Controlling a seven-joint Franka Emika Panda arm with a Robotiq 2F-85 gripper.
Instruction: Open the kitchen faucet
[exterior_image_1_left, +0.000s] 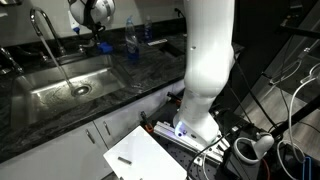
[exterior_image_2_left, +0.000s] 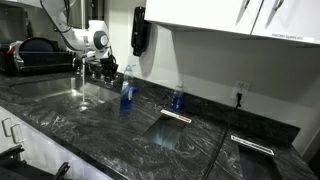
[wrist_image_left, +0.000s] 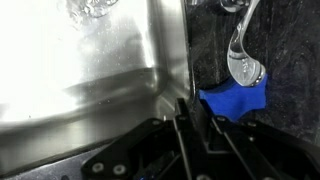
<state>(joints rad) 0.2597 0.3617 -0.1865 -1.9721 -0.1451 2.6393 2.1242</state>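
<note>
Near kitchen faucet (exterior_image_1_left: 45, 25), blue-labelled bottle (exterior_image_1_left: 131, 42)

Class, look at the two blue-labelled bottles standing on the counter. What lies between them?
Nothing stands there. In an exterior view, the stretch between the bottle by the sink and the other bottle is bare dark countertop.

Mostly steel sink (wrist_image_left: 90, 70) here, with the drain (wrist_image_left: 95, 8) at the top edge looking wet and splashy. The dark speckled tabletop (wrist_image_left: 295, 60) runs down the right side. A curved chrome piece (wrist_image_left: 242, 55) lies on it, no clue what exactly, its rounded end touching a blue thing (wrist_image_left: 235, 102). The end effector (wrist_image_left: 190, 108) pokes in from the bottom over the sink's rim, fingers closed on something.
</note>
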